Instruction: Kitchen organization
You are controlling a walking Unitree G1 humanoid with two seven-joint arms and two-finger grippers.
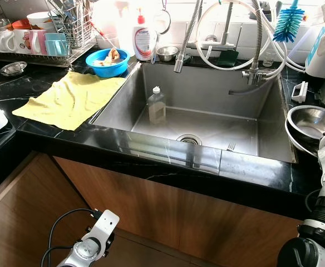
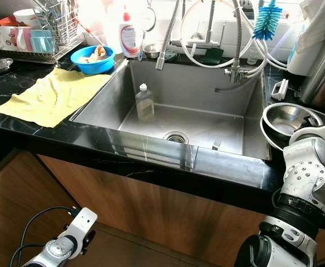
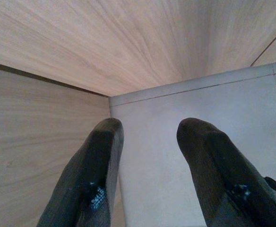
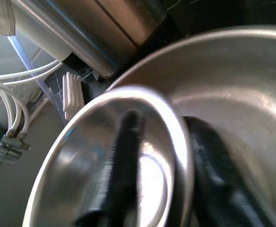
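Right wrist view puts our right gripper [image 4: 157,170] astride the rim of a steel bowl [image 4: 142,142], one finger inside and one outside, but we judge it not yet clamped on that rim. That bowl sits nested in a larger steel bowl [image 2: 285,119] on the black tabletop [image 1: 34,89], just right of the sink [image 1: 207,100]. We judge the tidying barely begun: a clear bottle [image 1: 156,104] stands in the sink left of the drain and a fork [image 1: 231,147] lies near the front wall. Left of the sink, a blue bowl [image 1: 108,61] holds food scraps beside a yellow cloth [image 1: 68,97], and mugs fill the rack [image 1: 29,41] beyond. Our left gripper [image 3: 150,161] hangs open, low before the cabinet below the sink.
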